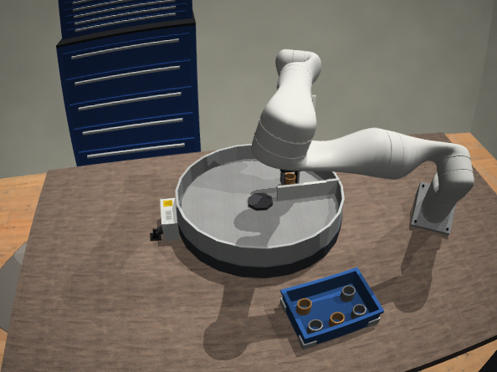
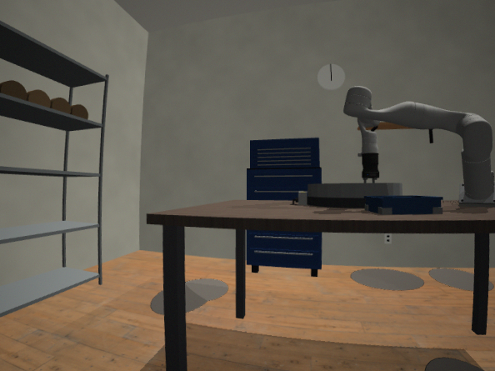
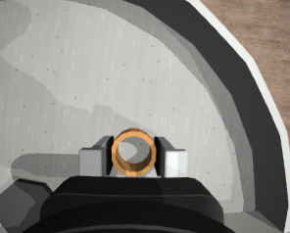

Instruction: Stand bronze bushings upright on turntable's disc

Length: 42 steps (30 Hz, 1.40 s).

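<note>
My gripper (image 1: 289, 177) (image 2: 370, 181) (image 3: 133, 150) is shut on a bronze bushing (image 1: 289, 182) (image 3: 133, 172), open end up, over the turntable's disc (image 1: 217, 208) (image 3: 98, 73). They are behind the divider wall; the bushing's lower end is hidden, so I cannot tell whether it touches the disc. The dark hub (image 1: 260, 201) (image 3: 24, 198) is nearby. The blue crate (image 1: 322, 287) (image 2: 410, 204) holds a bronze bushing (image 1: 304, 312) at the left and another bronze bushing (image 1: 336, 323) at the front. Three steel bushings stand there too: back right (image 1: 348, 299), right (image 1: 359, 316) and front left (image 1: 315, 330).
A divider wall (image 1: 307, 191) runs from near the hub to the turntable's right rim. A raised wall (image 1: 259, 257) (image 3: 270, 122) rings the disc. A small control box (image 1: 169, 221) stands at the turntable's left. The blue tool cabinet (image 1: 134, 99) (image 2: 284, 157) is behind the table.
</note>
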Tool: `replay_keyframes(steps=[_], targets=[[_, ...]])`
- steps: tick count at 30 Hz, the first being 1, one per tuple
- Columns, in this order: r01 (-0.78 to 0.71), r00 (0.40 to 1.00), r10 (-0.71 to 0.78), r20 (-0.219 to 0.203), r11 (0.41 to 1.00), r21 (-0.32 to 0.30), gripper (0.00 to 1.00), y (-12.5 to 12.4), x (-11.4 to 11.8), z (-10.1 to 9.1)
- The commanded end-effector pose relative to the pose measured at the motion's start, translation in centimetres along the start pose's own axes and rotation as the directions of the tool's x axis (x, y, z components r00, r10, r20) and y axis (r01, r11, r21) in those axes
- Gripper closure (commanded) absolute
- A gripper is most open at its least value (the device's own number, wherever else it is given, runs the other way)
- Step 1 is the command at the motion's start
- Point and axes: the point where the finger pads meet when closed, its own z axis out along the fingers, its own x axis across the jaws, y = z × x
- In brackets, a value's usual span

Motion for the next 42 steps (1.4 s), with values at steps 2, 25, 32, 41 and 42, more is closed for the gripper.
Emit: replay_keyframes(steps=[2,25,32,41,42], targets=[[0.006,1.0,-0.006,0.002,1.0,0.007,1.0,-0.2,-0.06,0.14],[0.006,1.0,-0.006,0.002,1.0,0.007,1.0,-0.2,-0.06,0.14],[0.006,1.0,-0.006,0.002,1.0,0.007,0.23,-0.2,-0.06,0.14],[0.006,1.0,-0.006,0.002,1.0,0.007,0.23,-0.2,-0.06,0.14],[0.006,1.0,-0.006,0.002,1.0,0.007,0.23,-0.2,-0.06,0.14]])
